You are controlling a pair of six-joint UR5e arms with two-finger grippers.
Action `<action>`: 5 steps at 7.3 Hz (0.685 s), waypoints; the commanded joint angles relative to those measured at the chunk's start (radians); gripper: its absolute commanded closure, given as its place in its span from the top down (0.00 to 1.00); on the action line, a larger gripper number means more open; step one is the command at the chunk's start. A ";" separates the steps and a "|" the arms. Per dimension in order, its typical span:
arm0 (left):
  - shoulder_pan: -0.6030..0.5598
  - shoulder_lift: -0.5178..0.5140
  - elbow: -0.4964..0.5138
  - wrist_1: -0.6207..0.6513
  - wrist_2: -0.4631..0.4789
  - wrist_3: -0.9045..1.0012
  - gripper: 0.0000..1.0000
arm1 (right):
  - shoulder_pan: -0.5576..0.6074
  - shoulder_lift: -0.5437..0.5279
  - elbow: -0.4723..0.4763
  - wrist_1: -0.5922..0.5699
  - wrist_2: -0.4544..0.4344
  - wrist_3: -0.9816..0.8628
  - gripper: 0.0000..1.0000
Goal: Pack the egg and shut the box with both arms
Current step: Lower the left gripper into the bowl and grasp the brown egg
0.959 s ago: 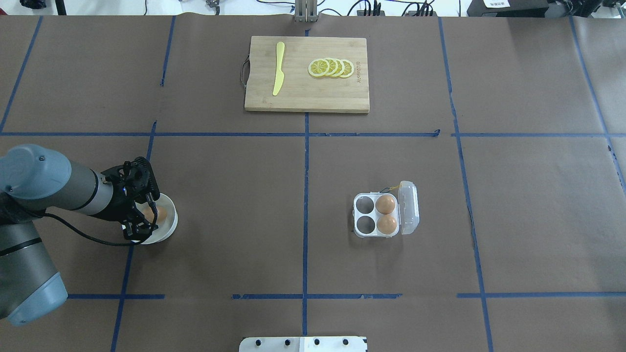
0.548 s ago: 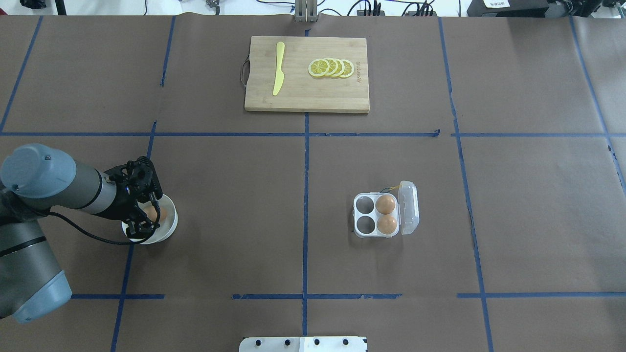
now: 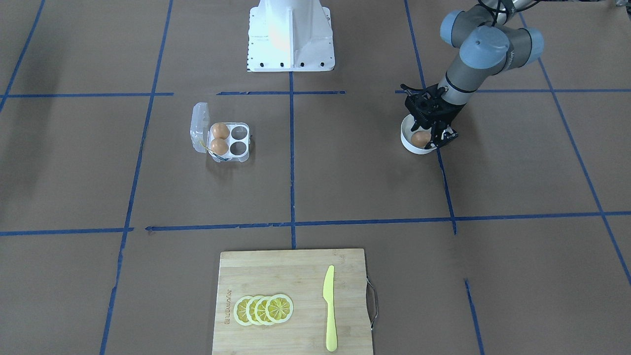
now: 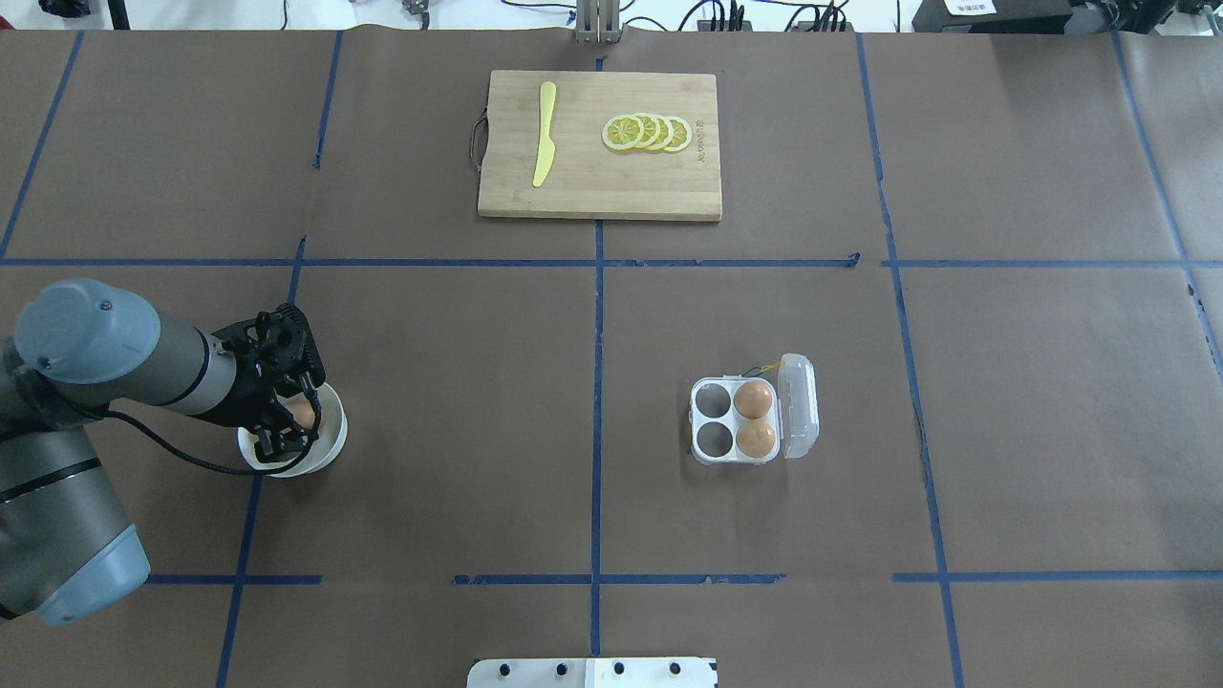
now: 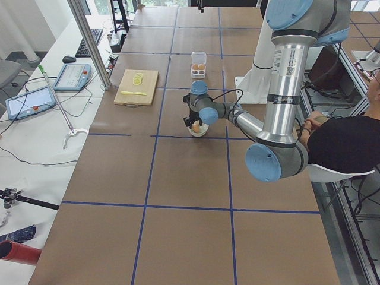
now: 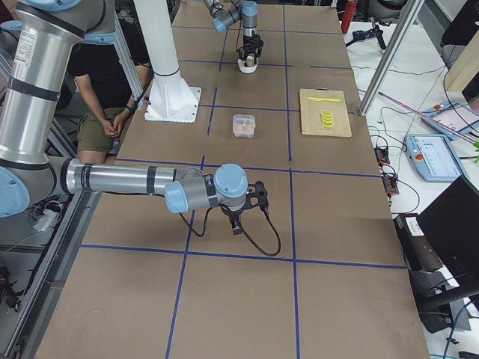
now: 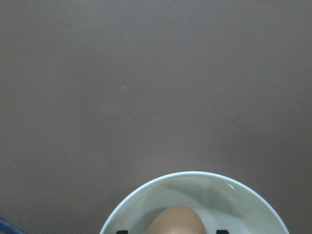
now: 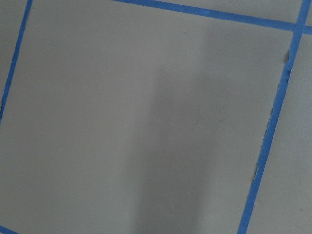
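Note:
A tan egg (image 4: 303, 414) lies in a round white bowl (image 4: 334, 441) at the table's left. My left gripper (image 4: 289, 418) is down in the bowl, open, its fingertips either side of this egg (image 7: 175, 222) with a gap to each. The clear egg carton (image 4: 713, 453) stands open right of centre, lid (image 4: 799, 406) hinged out to the right. It holds two eggs (image 4: 754, 398) (image 4: 757, 438) in its right cups; the left cups (image 4: 712, 401) are empty. My right gripper (image 6: 239, 218) hovers low over bare table far from the carton; it is open.
A wooden cutting board (image 4: 600, 186) at the far middle carries lemon slices (image 4: 647, 132) and a yellow knife (image 4: 545, 134). The white pedestal (image 3: 290, 34) stands at the robot's side. Blue tape lines cross the brown table cover.
My left arm has barely moved and the gripper has closed a little around the egg. The carton and its eggs have not moved.

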 commanded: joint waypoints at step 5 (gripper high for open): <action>0.001 0.008 0.007 0.008 0.001 -0.002 0.68 | 0.000 0.000 0.000 0.000 0.000 0.000 1.00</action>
